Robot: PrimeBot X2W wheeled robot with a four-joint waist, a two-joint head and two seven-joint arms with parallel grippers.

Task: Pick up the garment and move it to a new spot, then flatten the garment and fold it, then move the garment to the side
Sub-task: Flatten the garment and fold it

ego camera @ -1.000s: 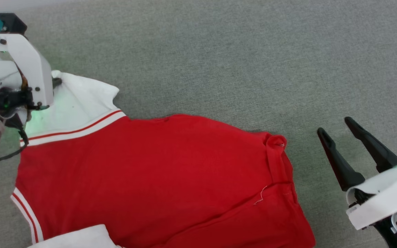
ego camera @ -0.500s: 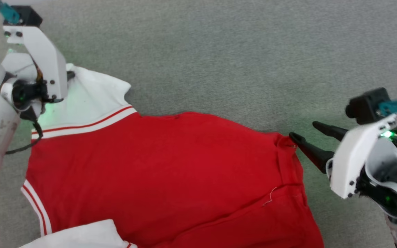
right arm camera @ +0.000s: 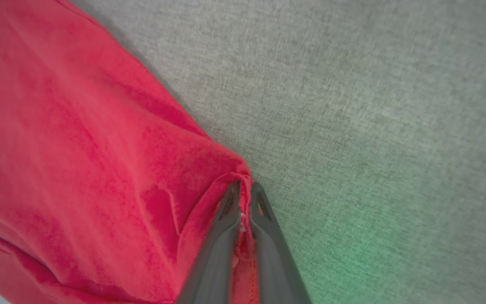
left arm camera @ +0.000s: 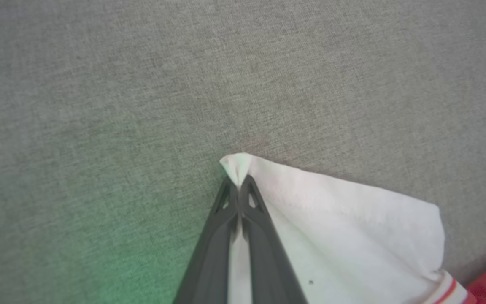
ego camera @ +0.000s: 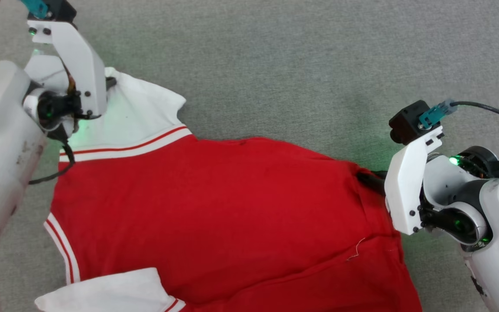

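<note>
1. Nearest: the near sleeve [ego camera: 102, 290] and the turned-over fold [ego camera: 340, 286] at near right lie loose. Nothing holds them, so a pull from the far edge would likely bunch them under the body.
2. The garment [ego camera: 232, 208] lies spread on the grey surface [ego camera: 275, 65], centre to near left, no lettering visible. The weave looks grabby, so dragging could wrinkle the cloth rather than flatten it.
3. Right: the right claw [right arm camera: 245, 194] is pinching the bunched red hem corner [right arm camera: 234, 173], with little cloth between the tips. Tension could pop it out.
4. Far left: the left claw [left arm camera: 238, 188] is pressed together on the very tip of the far sleeve [left arm camera: 331, 219]. Pulling by the sleeve risks skew or slip.
</note>
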